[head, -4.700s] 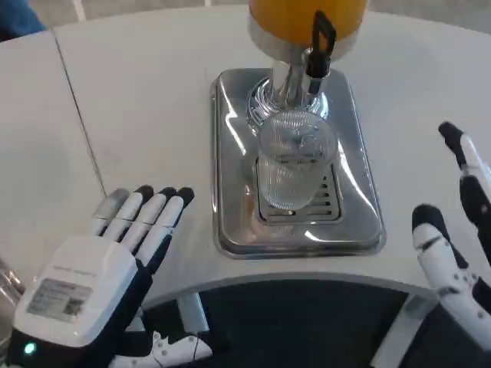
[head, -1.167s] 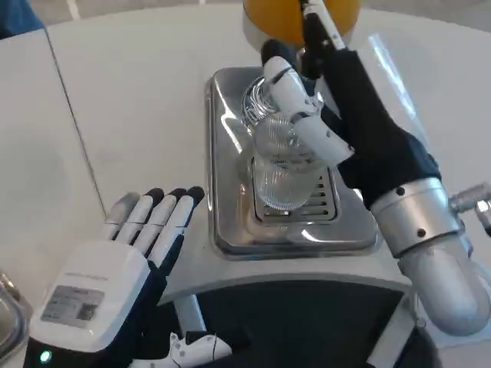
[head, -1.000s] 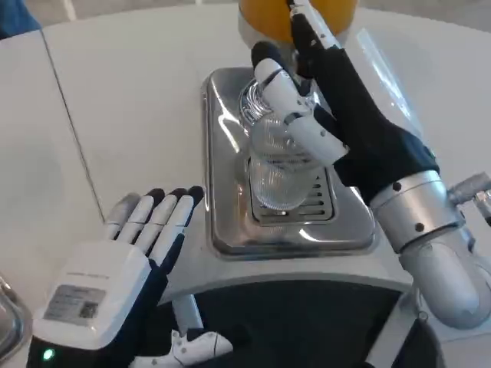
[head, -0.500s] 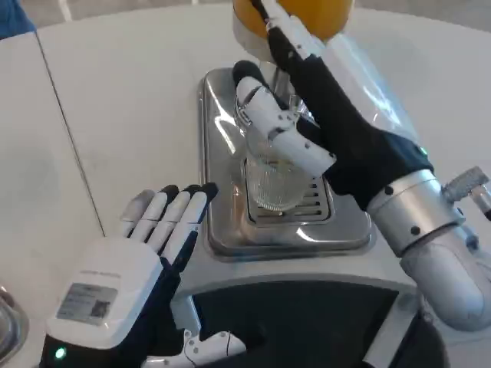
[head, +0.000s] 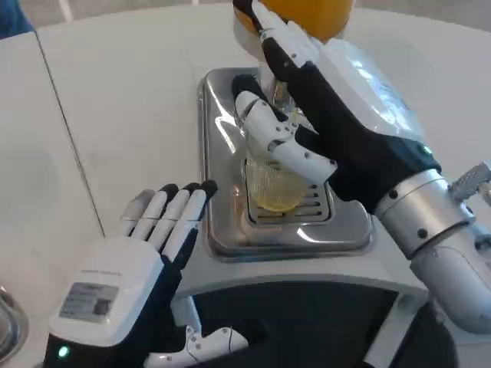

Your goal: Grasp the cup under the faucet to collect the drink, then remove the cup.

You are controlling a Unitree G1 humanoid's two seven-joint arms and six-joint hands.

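Observation:
A clear ribbed cup (head: 273, 186) stands on the grille of the steel drip tray (head: 222, 222), under the dispenser's faucet, and now holds yellow-orange juice in its lower part. My right hand (head: 322, 115) reaches over the cup from the right; its thumb lies across the cup's upper front and its fingers stretch up against the faucet and the base of the orange juice tank (head: 307, 14). The faucet lever is hidden behind the fingers. My left hand (head: 130, 268) is held open above the table's front edge, left of the tray, fingers straight and together.
The white table's front edge has a curved cut-out just below the tray. A seam in the table runs down the left side. A metal rim (head: 9, 326) shows at the bottom left corner.
The cup, clear half a second ago, now shows yellow juice. My right hand has shifted slightly back toward me at the faucet. The left hand has barely moved.

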